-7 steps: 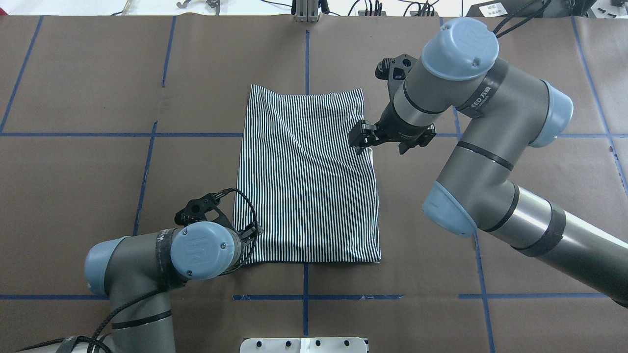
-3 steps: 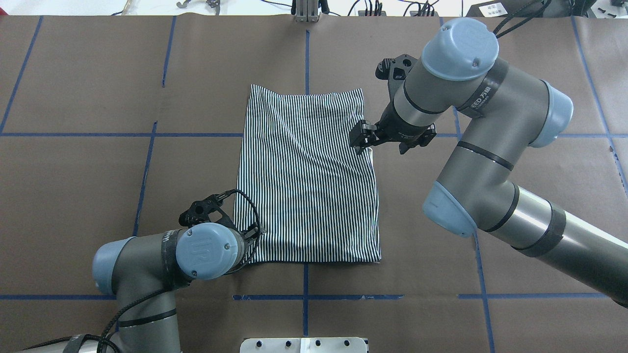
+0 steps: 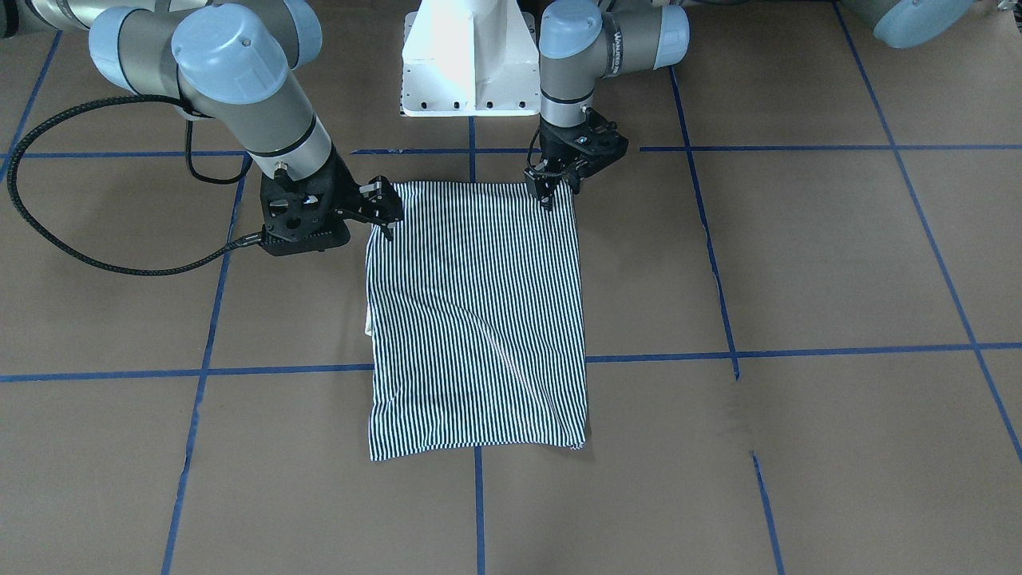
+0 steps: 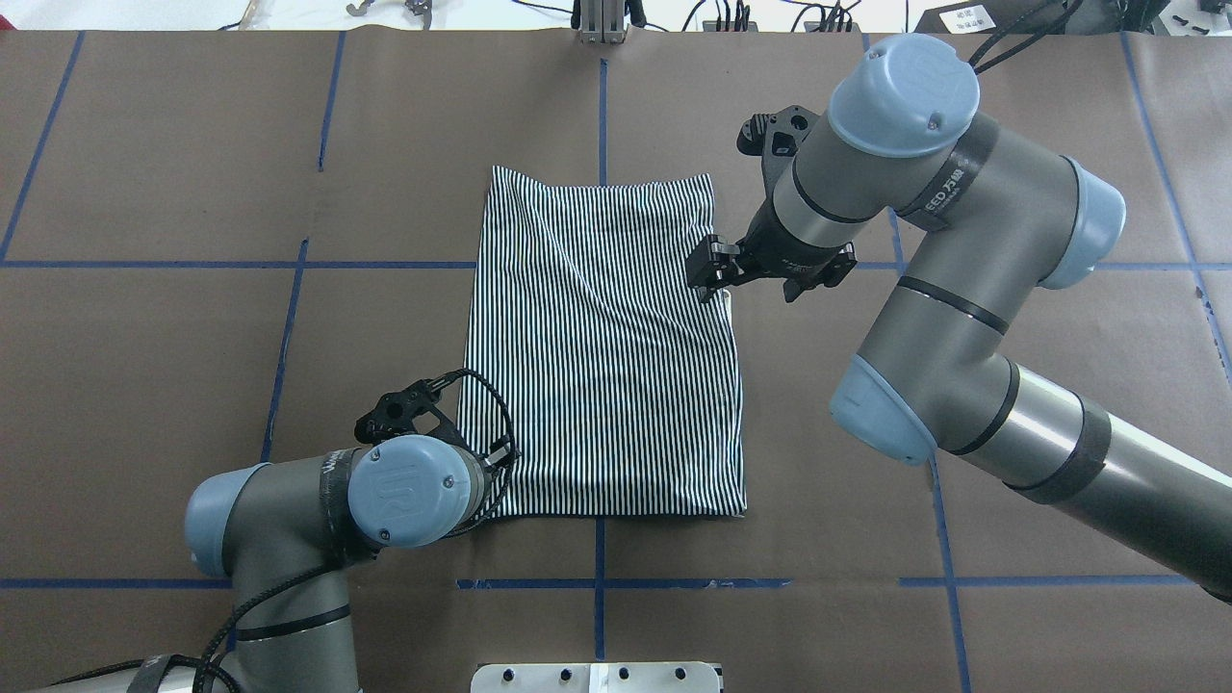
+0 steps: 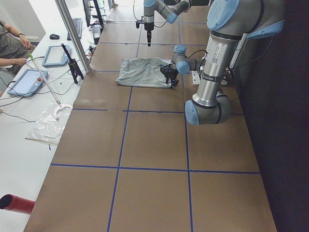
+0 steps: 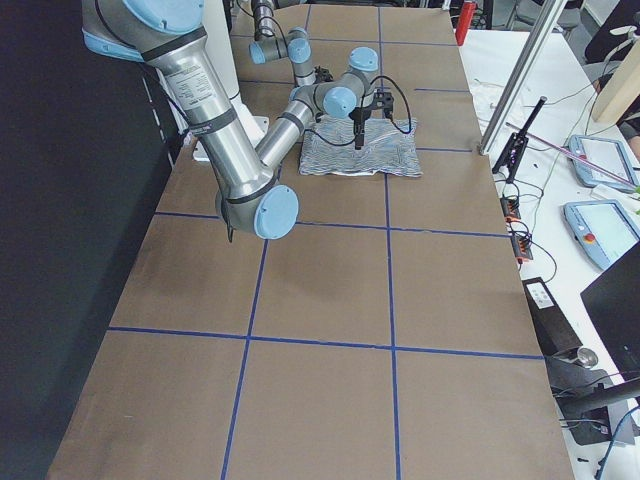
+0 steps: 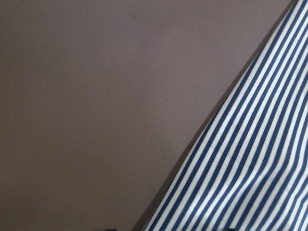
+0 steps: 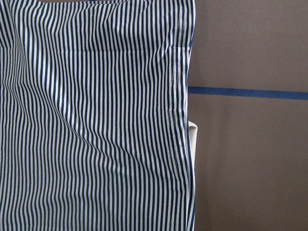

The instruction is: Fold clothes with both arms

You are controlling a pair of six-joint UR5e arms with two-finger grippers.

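Observation:
The striped polo shirt [image 4: 602,346] lies folded into a tall rectangle mid-table, also in the front view [image 3: 475,319]. A bit of cream collar [image 8: 192,137] peeks out at its right edge. My left gripper [image 3: 548,196] points down at the shirt's near left corner, close to the cloth. Its wrist view shows that shirt edge [image 7: 250,168] on bare table, with fingertips just at the frame's bottom, apart. In the overhead view the wrist mostly covers the left gripper [image 4: 496,452]. My right gripper [image 4: 707,272] hovers open and empty above the shirt's right edge.
The brown table cover [image 4: 192,385] has blue tape lines [image 4: 597,583]. The white pedestal base [image 3: 467,64] stands at the robot's side. A black cable [image 3: 80,239] loops off the right arm over the table. A metal post [image 4: 602,24] stands at the far edge.
My left arm has shifted slightly to the right, toward the shirt's near left corner. The right arm and the shirt have not moved.

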